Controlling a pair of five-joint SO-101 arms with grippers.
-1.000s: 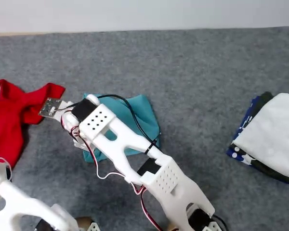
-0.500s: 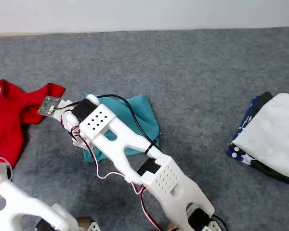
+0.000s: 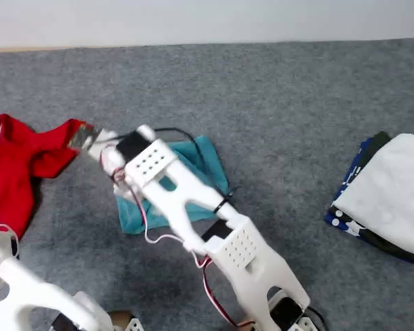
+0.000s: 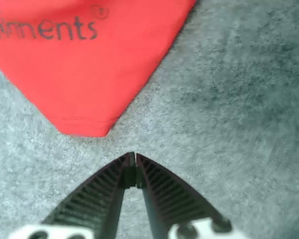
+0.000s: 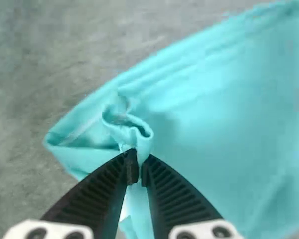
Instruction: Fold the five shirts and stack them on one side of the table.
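Right gripper [image 5: 134,168], jaws pinched on a bunched edge of the teal cotton shirt [image 3: 208,164] just beside the crumpled red shirt [image 3: 21,162], has swung away from the red one, so a fold is likely starting. Left gripper [image 4: 135,172] is closed and empty by the red hem.

A bench [image 3: 297,103] spreads across the whole high view, covered in a grey, felt-like covering [image 3: 262,76] with a short, mottled nap. The same grey nap lies under both wrist views, flecked lighter and darker. Along the far edge of the bench runs a pale, plain band [image 3: 207,21], probably a wall, though too little of it shows to be sure. Where that band meets the far left corner of the bench, a thin tan strip [image 3: 14,48] lies between the two and tapers away toward the middle.
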